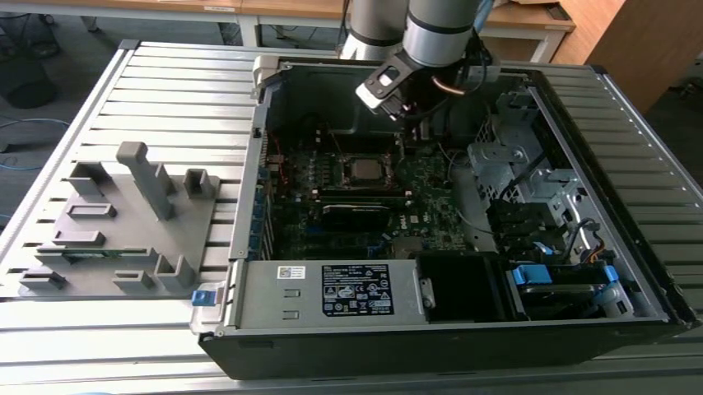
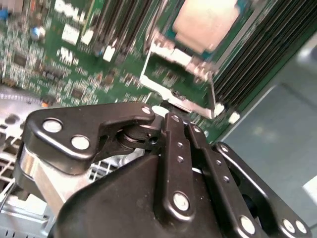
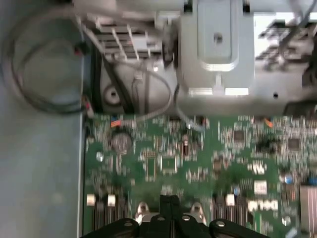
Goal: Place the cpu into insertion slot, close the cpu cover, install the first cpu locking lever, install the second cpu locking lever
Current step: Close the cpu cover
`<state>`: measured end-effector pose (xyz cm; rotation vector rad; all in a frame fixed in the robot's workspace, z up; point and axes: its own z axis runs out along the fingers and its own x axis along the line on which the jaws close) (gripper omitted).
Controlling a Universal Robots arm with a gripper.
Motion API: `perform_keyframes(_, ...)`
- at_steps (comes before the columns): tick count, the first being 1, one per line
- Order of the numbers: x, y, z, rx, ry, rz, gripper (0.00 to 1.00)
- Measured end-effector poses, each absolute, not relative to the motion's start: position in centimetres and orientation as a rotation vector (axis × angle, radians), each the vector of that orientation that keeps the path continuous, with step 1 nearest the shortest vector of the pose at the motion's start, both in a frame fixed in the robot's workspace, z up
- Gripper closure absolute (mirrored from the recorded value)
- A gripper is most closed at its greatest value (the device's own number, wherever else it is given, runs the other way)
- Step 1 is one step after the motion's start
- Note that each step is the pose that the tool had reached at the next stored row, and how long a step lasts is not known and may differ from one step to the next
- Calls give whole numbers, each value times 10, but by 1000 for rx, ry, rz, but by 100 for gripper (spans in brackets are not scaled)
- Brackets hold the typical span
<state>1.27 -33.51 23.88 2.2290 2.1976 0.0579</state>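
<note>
The cpu (image 2: 205, 20), a flat square chip with a dull silver top, lies in the insertion slot (image 1: 345, 174) in the middle of the green motherboard inside the open computer case; the exterior view also shows the cpu (image 1: 366, 170). The cpu cover (image 2: 168, 53), a thin silvery frame with a cut-out centre, stands swung open beside the chip. My gripper (image 2: 182, 121) is shut, its black fingertips right at the cover's free edge; I cannot tell whether they touch it. In the exterior view my gripper (image 1: 416, 133) hangs just behind the socket. The first wrist view shows my gripper (image 3: 170, 199) over the board.
A grey holder block (image 1: 121, 222) stands at the exterior view's left, outside the case. A silver power supply (image 1: 329, 288) lies along the case's near side. A metal drive cage (image 1: 528, 181) and cables fill the exterior view's right. Black memory slots (image 2: 257, 49) flank the socket.
</note>
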Motion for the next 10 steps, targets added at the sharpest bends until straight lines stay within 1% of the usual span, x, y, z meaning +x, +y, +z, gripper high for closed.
perform_keyframes(7,-14,-335,239,2229,2198,58,89)
perform_keyframes(10,-16,-335,239,2229,2198,58,89)
